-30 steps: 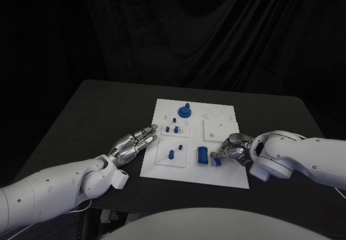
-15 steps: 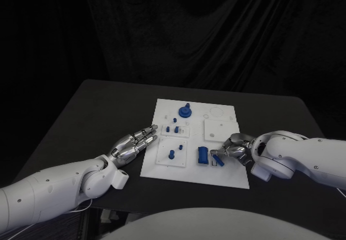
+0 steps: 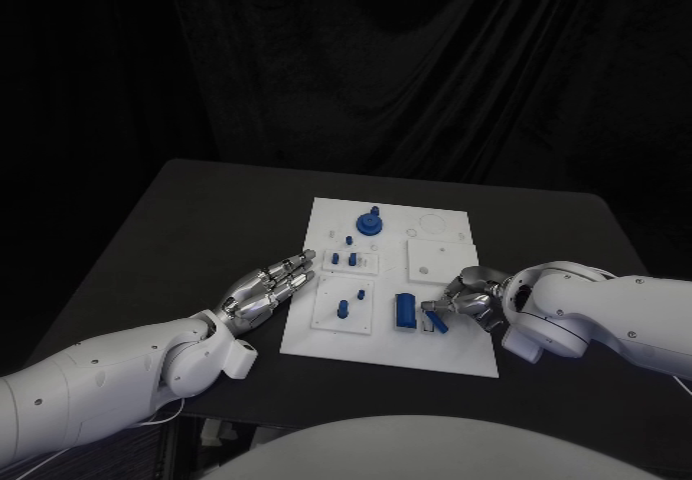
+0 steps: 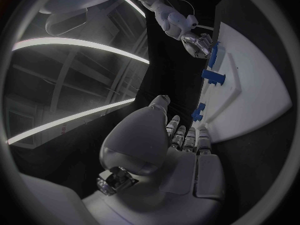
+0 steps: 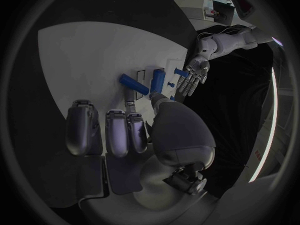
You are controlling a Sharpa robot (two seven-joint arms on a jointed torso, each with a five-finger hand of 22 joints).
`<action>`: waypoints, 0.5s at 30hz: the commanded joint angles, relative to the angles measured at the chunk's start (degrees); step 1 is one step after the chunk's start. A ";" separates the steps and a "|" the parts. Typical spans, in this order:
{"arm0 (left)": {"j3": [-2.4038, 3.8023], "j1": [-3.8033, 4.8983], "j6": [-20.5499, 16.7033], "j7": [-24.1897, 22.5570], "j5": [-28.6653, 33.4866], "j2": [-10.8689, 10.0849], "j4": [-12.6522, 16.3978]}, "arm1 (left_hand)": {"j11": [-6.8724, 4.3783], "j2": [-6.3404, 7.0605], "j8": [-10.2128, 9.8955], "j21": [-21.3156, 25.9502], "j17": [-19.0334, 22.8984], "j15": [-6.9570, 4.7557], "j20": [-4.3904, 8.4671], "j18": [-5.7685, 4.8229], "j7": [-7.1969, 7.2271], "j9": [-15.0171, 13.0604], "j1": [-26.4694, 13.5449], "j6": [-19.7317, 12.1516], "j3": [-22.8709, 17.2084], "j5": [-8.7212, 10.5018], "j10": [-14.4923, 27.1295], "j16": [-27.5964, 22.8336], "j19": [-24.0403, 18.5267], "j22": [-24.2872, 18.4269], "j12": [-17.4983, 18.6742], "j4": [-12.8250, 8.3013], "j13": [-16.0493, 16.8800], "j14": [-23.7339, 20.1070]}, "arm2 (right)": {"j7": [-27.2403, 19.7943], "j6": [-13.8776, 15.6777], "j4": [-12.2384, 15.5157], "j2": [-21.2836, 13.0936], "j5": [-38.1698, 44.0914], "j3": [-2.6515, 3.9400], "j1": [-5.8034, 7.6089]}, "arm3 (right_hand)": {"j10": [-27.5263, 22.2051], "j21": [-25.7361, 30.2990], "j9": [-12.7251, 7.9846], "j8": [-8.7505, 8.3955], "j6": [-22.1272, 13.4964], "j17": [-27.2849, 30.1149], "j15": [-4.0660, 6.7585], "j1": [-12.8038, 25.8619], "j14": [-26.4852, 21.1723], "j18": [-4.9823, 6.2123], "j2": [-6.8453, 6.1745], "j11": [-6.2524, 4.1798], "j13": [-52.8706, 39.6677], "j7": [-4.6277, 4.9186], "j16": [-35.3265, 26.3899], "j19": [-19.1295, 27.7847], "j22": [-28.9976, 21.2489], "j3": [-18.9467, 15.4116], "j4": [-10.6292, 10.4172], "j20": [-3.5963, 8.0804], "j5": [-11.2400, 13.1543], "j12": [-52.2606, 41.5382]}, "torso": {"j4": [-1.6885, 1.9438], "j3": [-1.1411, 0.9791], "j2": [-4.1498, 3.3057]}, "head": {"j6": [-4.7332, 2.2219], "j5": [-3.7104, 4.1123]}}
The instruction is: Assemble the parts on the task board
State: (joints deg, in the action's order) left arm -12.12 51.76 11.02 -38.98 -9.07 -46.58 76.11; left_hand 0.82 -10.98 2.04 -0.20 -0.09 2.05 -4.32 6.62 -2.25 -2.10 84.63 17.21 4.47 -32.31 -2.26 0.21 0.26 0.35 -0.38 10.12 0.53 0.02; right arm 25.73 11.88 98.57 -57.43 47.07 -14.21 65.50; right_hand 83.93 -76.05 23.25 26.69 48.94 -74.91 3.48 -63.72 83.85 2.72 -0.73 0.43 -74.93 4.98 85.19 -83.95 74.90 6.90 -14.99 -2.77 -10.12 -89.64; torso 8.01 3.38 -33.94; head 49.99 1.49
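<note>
Two hands: both are at the board (image 3: 447, 335), one on each side.
Left hand (image 3: 267, 288): hovers above the table (image 3: 202, 220) just beside the board's left edge, fingers stretched out and apart, holding nothing.
Right hand (image 3: 464, 298): at the board's right edge, fingers curled over a blue peg (image 3: 436, 321) that is pinched slantwise.
Parts: a blue block (image 3: 407, 310) stands just left of the peg; a round knob (image 3: 371, 222) sits near the far edge; small pins (image 3: 343, 259) stand mid-board.

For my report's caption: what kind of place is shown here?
Probably a robotics lab test bench: a black table before a dark curtain, a white task board with small blue parts, and the robot's left hand beside it.
</note>
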 commanded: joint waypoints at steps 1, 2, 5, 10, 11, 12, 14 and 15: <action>0.02 -0.13 0.77 -0.33 0.26 0.11 0.06 | 0.22 -0.05 0.18 0.07 0.09 -0.06 -0.32 0.07 -0.44 -0.04 -0.64 0.05 -0.37 0.33 -0.03 -0.21 -0.12 -0.05 -0.21 0.00 0.06 -0.02 | 0.82 -1.85 0.01 -0.27 0.14 0.00 -0.09 | 6.07 0.65 0.04 -0.02 -0.93 -6.51 -0.39 -1.25 4.23 0.69 -0.30 0.44 -15.07 0.19 -0.39 -0.70 10.51 -0.24 0.51 -0.28 0.12 -0.36 | 0.02 0.01 -0.01 | 0.01 -0.08; 0.02 -0.13 0.79 -0.31 0.26 0.11 0.05 | 0.22 -0.05 0.18 0.07 0.09 -0.06 -0.32 0.07 -0.44 -0.04 -0.64 0.05 -0.37 0.33 -0.03 -0.21 -0.12 -0.05 -0.21 0.00 0.06 -0.02 | 0.74 -2.13 0.02 -0.35 0.50 0.00 -0.09 | 6.07 0.97 0.00 -0.24 -1.48 -6.33 -0.50 -1.49 4.16 0.75 -0.49 0.59 -15.07 0.37 -0.50 -0.57 10.42 -0.42 0.62 -0.36 0.34 -0.36 | 0.04 0.01 -0.01 | 0.01 -0.05; 0.02 -0.14 0.85 -0.26 0.26 0.09 0.03 | 0.26 -0.05 0.20 0.07 0.09 0.02 -0.36 0.03 -0.49 -0.06 -0.73 0.16 -0.40 0.44 -0.04 -0.21 -0.11 -0.04 -0.21 0.00 0.06 -0.02 | 0.02 -2.96 0.08 -0.67 2.75 0.00 -0.09 | 6.07 1.74 -0.63 -1.79 -4.57 -6.00 -1.17 -2.36 3.97 0.86 -1.22 1.40 -15.07 1.31 -0.72 -0.20 10.22 -1.14 1.00 -0.88 0.69 -0.36 | 0.04 0.00 -0.02 | 0.01 -0.01; 0.02 -0.16 0.93 -0.19 0.26 0.12 -0.02 | 0.26 -0.05 0.20 0.07 0.09 0.02 -0.36 0.03 -0.49 -0.06 -0.73 0.16 -0.40 0.44 -0.04 -0.21 -0.11 -0.04 -0.21 0.00 0.06 -0.02 | -1.97 -4.19 0.27 -1.24 5.24 -0.01 -0.08 | 6.07 2.45 -1.73 -3.34 -7.21 -5.80 -1.99 -4.19 3.77 1.00 -1.77 2.29 -15.07 2.26 -0.81 0.15 10.05 -1.46 1.76 -1.63 -1.42 -0.36 | 0.05 0.01 0.00 | 0.01 0.05; 0.02 -0.16 0.97 -0.17 0.26 0.14 -0.03 | 0.26 -0.05 0.20 0.07 0.09 0.02 -0.36 0.03 -0.49 -0.06 -0.73 0.16 -0.40 0.44 -0.04 -0.21 -0.11 -0.04 -0.21 0.00 0.06 -0.02 | -2.38 -4.47 0.33 -1.35 5.49 -0.01 -0.08 | 6.07 2.60 -1.93 -3.47 -7.44 -5.77 -2.13 -4.66 3.73 1.03 -1.93 2.43 -15.07 2.40 -0.82 0.23 10.02 -1.53 1.94 -1.80 -2.30 -0.36 | 0.06 0.01 0.01 | 0.01 0.05; 0.02 -0.17 1.00 -0.15 0.26 0.15 -0.04 | 0.26 -0.05 0.20 0.07 0.09 0.02 -0.36 0.03 -0.49 -0.06 -0.73 0.16 -0.40 0.44 -0.04 -0.21 -0.11 -0.04 -0.21 0.00 0.06 -0.02 | -2.67 -4.68 0.39 -1.43 5.66 -0.01 -0.08 | 6.07 2.73 -2.10 -3.64 -7.76 -5.69 -2.22 -4.92 3.68 1.07 -2.03 2.53 -15.07 2.51 -0.86 0.30 9.99 -1.60 2.02 -1.91 -2.84 -0.36 | 0.07 0.01 0.02 | 0.01 0.09; 0.02 -0.18 1.04 -0.12 0.26 0.16 -0.06 | 0.29 -0.06 0.21 0.07 0.09 0.06 -0.38 0.02 -0.52 -0.06 -0.77 0.20 -0.41 0.47 -0.10 -0.21 -0.11 -0.04 -0.22 0.00 0.08 -0.02 | -3.17 -5.08 0.48 -1.56 5.89 -0.01 -0.08 | 6.07 2.82 -2.36 -3.91 -8.35 -5.77 -2.39 -5.32 3.66 1.09 -2.19 2.71 -15.07 2.70 -0.79 0.35 9.97 -1.70 2.16 -2.07 -3.62 -0.36 | 0.08 0.01 0.04 | 0.01 0.11; 0.02 -0.18 1.06 -0.10 0.26 0.17 -0.07 | 0.29 -0.06 0.21 0.07 0.09 0.06 -0.38 0.02 -0.52 -0.06 -0.77 0.20 -0.41 0.47 -0.10 -0.21 -0.11 -0.04 -0.22 0.00 0.08 -0.02 | -3.41 -5.26 0.51 -1.61 5.98 -0.01 -0.08 | 6.07 3.06 -2.48 -4.05 -8.67 -5.74 -2.44 -5.51 3.63 1.13 -2.27 2.79 -15.07 2.79 -0.81 0.46 9.91 -1.74 2.22 -2.15 -3.80 -0.36 | 0.07 0.00 0.05 | 0.01 0.12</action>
State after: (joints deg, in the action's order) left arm -12.11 51.72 11.31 -38.92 -9.07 -46.54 76.00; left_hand 0.82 -11.15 2.04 -0.20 -0.05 2.05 -4.31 6.62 -2.46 -2.10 84.46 17.42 4.47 -32.07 -2.26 0.21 0.26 0.35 -0.38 10.12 0.52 0.02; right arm 23.48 8.94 99.11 -58.89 50.59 -14.02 65.57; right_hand 84.04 -73.20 22.96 22.97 40.47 -74.91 1.53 -68.65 83.96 2.70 -3.00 2.80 -74.93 7.75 84.54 -83.59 74.90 5.08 -13.08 -4.57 -13.72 -89.64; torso 8.06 3.38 -33.93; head 49.99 1.57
